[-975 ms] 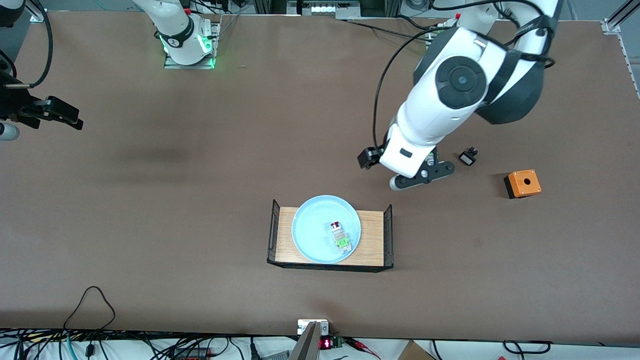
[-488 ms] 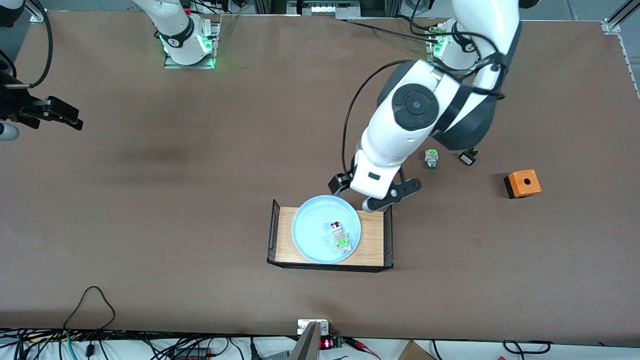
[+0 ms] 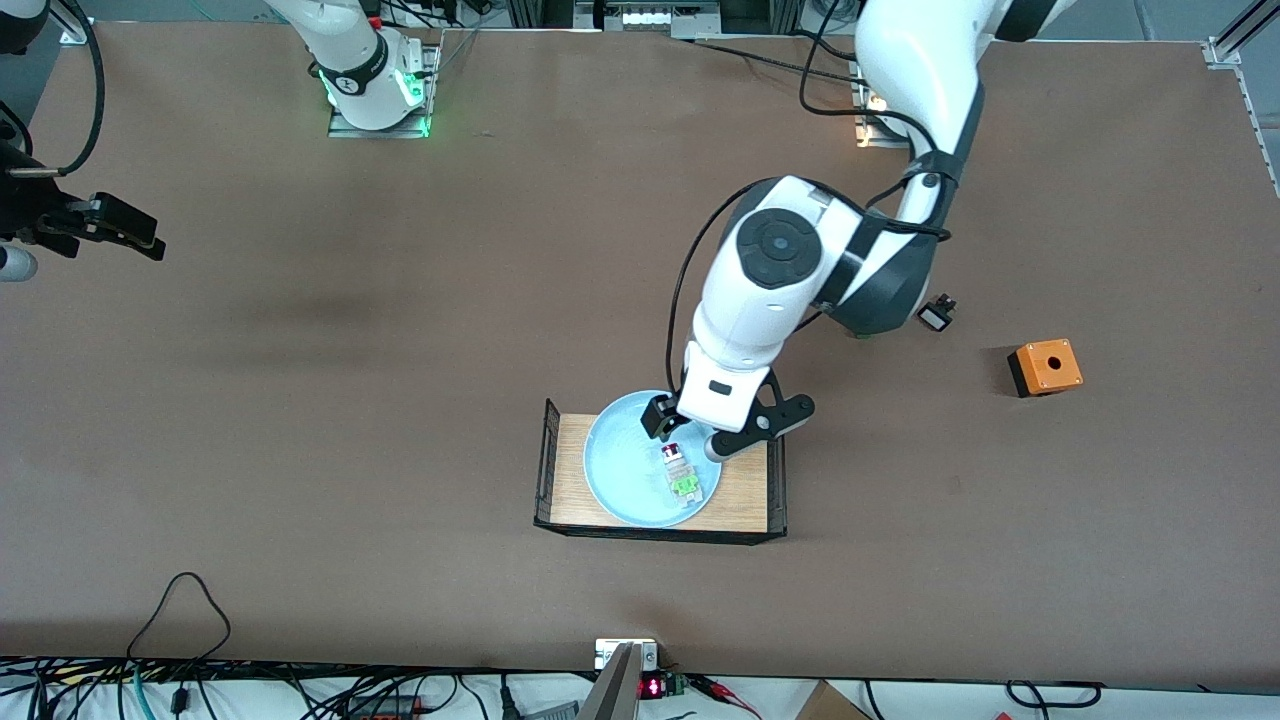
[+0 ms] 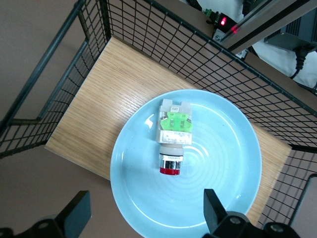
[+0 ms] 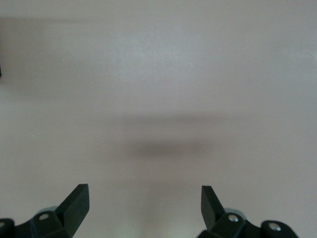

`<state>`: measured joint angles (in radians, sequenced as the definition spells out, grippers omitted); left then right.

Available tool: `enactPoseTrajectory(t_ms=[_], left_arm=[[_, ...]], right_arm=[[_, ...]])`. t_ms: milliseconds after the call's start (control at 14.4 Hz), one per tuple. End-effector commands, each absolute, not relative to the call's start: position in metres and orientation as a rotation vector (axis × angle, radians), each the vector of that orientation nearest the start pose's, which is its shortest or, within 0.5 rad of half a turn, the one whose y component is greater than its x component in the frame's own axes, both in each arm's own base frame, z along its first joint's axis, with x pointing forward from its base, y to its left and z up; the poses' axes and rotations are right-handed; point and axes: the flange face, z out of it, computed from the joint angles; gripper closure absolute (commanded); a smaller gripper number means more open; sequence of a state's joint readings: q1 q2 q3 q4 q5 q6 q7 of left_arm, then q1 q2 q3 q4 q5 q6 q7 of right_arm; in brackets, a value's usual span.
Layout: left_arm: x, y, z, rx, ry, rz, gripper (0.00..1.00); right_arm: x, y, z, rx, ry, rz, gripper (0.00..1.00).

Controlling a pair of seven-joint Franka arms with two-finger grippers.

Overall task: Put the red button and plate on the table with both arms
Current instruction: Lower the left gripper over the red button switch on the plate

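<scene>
plate (image 4: 228, 163) pale blue | red button (image 4: 173, 136) red cap, green block | table (image 3: 300, 400) matte brown | tray (image 4: 104, 99) light wood, seemingly black mesh

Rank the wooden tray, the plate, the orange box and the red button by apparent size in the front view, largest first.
1. wooden tray
2. plate
3. orange box
4. red button

All sit at about table level, so nearness hardly skews this.

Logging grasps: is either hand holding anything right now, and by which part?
Nothing held. Left hand open over the red button; right hand open over bare table.
</scene>
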<state>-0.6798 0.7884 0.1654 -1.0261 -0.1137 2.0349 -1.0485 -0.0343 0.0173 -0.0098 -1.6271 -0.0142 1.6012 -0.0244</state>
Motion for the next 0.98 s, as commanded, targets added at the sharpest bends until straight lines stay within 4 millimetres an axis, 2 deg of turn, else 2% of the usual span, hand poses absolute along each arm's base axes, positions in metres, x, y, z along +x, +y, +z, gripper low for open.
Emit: enactPoseTrajectory(t_ms=[0, 70, 139, 209, 348, 905], left_arm=[[0.647, -0.457, 0.402, -3.148, -0.839, -0.387, 0.00], [0.651, -0.460, 0.403, -3.167, -0.907, -0.443, 0.00], [0.654, -0.463, 0.394, -3.169, -0.973, -0.478, 0.00], [0.657, -0.463, 0.383, -3.160, -0.951, -0.512, 0.00], [0.660, -0.462, 0.379, -3.102, -0.834, -0.643, 0.00], [0.667, -0.468, 0.350, -3.085, -0.729, -0.798, 0.00]], right_arm=[[0.558, -0.028, 0.593, -3.149, 0.045, 0.044, 0.00], [0.558, -0.029, 0.594, -3.149, 0.047, 0.037, 0.00], [0.558, -0.028, 0.594, -3.150, 0.045, 0.034, 0.00], [0.559, -0.028, 0.593, -3.148, 0.045, 0.037, 0.00], [0.559, -0.029, 0.592, -3.148, 0.047, 0.034, 0.00], [0.559, -0.031, 0.593, -3.147, 0.052, 0.027, 0.00]])
